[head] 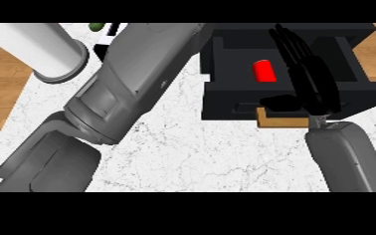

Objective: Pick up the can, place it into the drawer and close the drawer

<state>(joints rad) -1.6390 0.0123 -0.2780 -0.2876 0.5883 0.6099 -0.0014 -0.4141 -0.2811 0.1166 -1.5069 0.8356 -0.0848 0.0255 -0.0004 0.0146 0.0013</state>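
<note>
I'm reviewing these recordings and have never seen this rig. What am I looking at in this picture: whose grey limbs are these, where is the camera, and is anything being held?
The camera sits at the robot's head, looking steeply down at a white marbled counter. The grey shapes are its two forearms. The right hand, black with straight fingers, lies over the open black drawer and holds nothing. A red can lies inside that drawer, so the placing looks done and closing remains. The left forearm crosses the view towards the top, and its hand cannot be seen. At upper left is a white cylinder on the counter.
</note>
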